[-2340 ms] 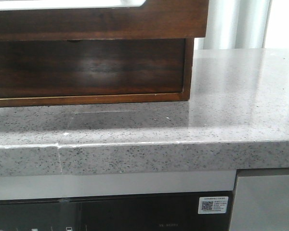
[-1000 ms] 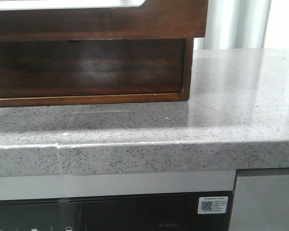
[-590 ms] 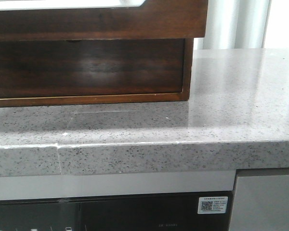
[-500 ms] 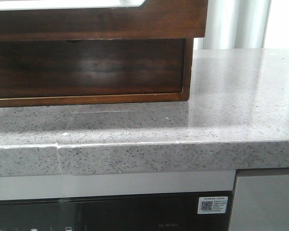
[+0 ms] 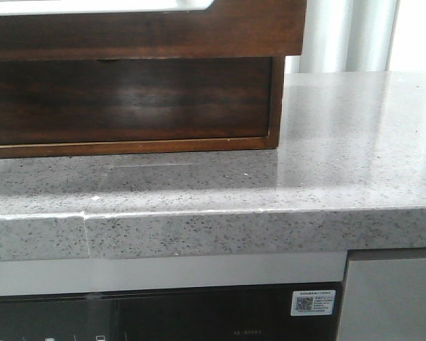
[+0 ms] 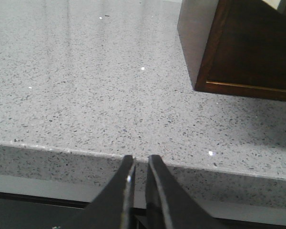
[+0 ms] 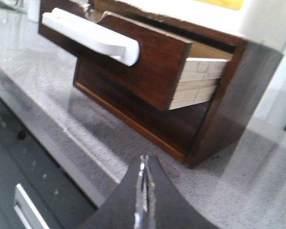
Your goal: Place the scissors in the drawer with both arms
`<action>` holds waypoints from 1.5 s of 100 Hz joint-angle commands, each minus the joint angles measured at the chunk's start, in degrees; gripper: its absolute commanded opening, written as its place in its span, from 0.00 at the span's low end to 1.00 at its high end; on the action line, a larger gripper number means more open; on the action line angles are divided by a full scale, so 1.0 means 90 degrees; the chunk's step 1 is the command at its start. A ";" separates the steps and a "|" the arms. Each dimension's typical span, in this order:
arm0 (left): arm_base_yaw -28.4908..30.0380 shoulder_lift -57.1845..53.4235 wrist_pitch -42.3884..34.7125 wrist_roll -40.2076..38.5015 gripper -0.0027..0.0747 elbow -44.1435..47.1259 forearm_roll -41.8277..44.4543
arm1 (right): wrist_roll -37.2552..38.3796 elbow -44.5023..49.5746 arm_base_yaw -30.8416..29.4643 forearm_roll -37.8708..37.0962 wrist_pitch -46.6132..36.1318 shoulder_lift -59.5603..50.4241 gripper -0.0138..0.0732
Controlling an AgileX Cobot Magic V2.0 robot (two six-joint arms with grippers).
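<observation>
Bright, even light w/ sheen on the counter (image 5: 341,142) right of the box (image 5: 128,99). Soft shadow on counter in front of box; pale glare patch on its glossy front. Right wrist view is blurred, top washed out; left wrist view fairly sharp.

You see a glossy dark wood-grain drawer (image 7: 148,62) with pale raw wood sides, a smooth white plastic-looking handle (image 7: 93,36), a polished speckled grey stone table (image 5: 355,142), and matt black fingers (image 6: 121,195).
</observation>
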 commanded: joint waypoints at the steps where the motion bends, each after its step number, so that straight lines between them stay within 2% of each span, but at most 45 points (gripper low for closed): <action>1: -0.0003 -0.0206 -0.0292 -0.0047 0.04 0.0096 0.0003 | -0.0017 0.0004 -0.0098 0.0052 -0.0960 0.0030 0.04; 20: -0.0003 -0.0206 -0.0292 -0.0047 0.04 0.0096 0.0003 | -0.0017 0.0598 -0.0670 0.0052 -0.1543 0.0019 0.04; 28: -0.0003 -0.0206 -0.0292 -0.0047 0.04 0.0096 0.0003 | 0.0403 0.0757 -0.1022 -0.0069 -0.1556 0.0010 0.04; 34: -0.0003 -0.0206 -0.0292 -0.0047 0.04 0.0096 0.0003 | 0.1227 0.0883 -0.1265 -0.0635 -0.1587 0.0010 0.04; 46: -0.0003 -0.0206 -0.0292 -0.0047 0.04 0.0096 0.0003 | 0.3459 0.0897 -0.1839 -0.2490 -0.1427 0.0010 0.04; 52: -0.0003 -0.0206 -0.0292 -0.0047 0.04 0.0096 0.0003 | 0.4396 0.0897 -0.2120 -0.3019 -0.1427 -0.0056 0.04; 57: -0.0003 -0.0206 -0.0292 -0.0047 0.04 0.0096 0.0003 | 0.4744 0.0897 -0.2316 -0.3198 -0.1413 -0.0164 0.04; 96: -0.0003 -0.0206 -0.0292 -0.0047 0.04 0.0096 0.0003 | 0.5247 0.0897 -0.4264 -0.3218 -0.0286 -0.0658 0.04; 113: -0.0003 -0.0206 -0.0292 -0.0047 0.04 0.0096 0.0003 | 0.5234 0.0897 -0.4463 -0.3062 0.0081 -0.0658 0.04; 140: -0.0003 -0.0206 -0.0292 -0.0047 0.04 0.0096 0.0003 | 0.5221 0.0897 -0.4463 -0.3017 0.1386 -0.0658 0.04; 150: -0.0003 -0.0206 -0.0292 -0.0047 0.04 0.0096 0.0003 | 0.4997 0.0897 -0.4463 -0.3017 0.1382 -0.0658 0.04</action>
